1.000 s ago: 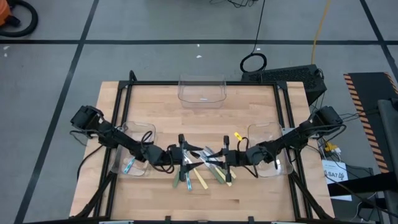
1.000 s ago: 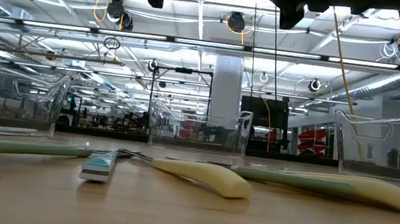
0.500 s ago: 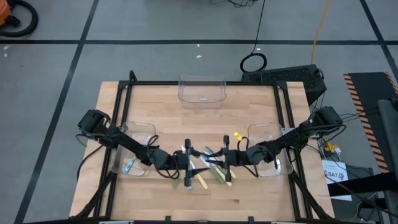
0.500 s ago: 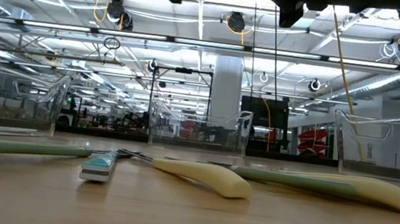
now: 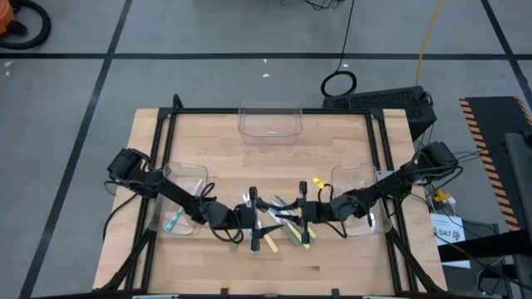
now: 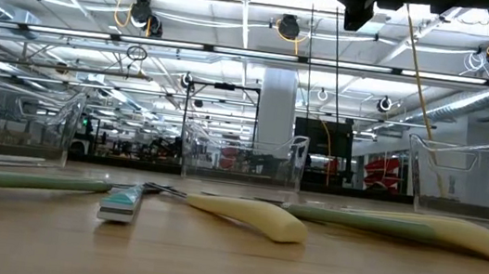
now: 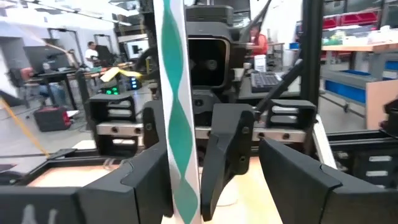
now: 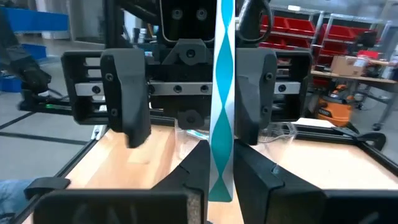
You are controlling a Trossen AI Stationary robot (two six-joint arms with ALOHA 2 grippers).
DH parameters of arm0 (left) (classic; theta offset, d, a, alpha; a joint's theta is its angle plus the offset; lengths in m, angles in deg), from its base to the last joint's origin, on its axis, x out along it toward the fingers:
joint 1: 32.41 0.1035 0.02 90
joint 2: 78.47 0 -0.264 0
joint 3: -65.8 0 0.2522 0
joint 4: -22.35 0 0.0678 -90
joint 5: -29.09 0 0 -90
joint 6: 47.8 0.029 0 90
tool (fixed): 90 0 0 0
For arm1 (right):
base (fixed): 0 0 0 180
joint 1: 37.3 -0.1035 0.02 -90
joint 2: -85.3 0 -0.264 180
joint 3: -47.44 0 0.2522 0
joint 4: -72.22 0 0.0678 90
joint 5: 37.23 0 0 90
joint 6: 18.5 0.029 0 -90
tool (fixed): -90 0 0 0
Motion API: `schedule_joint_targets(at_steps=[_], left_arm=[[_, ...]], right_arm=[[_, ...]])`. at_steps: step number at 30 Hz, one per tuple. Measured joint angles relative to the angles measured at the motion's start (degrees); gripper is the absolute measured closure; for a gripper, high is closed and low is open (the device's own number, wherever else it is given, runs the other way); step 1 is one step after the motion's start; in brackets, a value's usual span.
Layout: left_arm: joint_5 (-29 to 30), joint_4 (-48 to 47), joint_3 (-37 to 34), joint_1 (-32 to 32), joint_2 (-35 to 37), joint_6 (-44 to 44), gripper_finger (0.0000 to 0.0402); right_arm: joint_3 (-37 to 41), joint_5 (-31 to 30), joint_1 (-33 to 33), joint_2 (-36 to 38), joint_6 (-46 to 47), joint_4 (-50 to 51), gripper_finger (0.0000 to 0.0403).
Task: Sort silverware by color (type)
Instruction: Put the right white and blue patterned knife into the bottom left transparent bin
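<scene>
Left pincer (image 5: pixel 252 219) open around a blue-handled utensil (image 7: pixel 177 124); right pincer (image 5: pixel 301 212) clamps the same one (image 8: pixel 221 99). Light, stiff, slick: grip mid-handle.

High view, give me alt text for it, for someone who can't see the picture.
Seen from above, two dark robot arms meet over a pile of silverware with yellow, green and blue handles on a wooden table. The left gripper and right gripper face each other across the pile. Clear bins sit at the left, right and far edges.
</scene>
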Motion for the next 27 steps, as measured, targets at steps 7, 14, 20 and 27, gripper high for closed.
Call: schedule_joint_targets(at_steps=[7, 14, 20, 27], left_arm=[[0.5, 0.5, 0.0, -0.4, 0.0, 0.1, 0.0163], [0.9, -1.3, -0.1, -1.9, 3.7, -0.4, 0.0164], [1.4, -2.2, 0.0, -2.9, 4.6, -0.3, 0.0207], [1.4, -5.5, 0.0, -2.4, 4.7, -1.7, 0.0271]], right_arm=[[0.0, -2.5, -0.7, 0.1, -1.4, -0.2, 0.0357], [0.0, -2.5, -1.4, 0.1, -1.6, -1.8, 0.0357], [0.0, -0.6, -1.5, 0.1, -1.7, -3.2, 0.0357], [0.0, 0.5, -1.4, 0.1, -1.7, -3.6, 0.0357]])
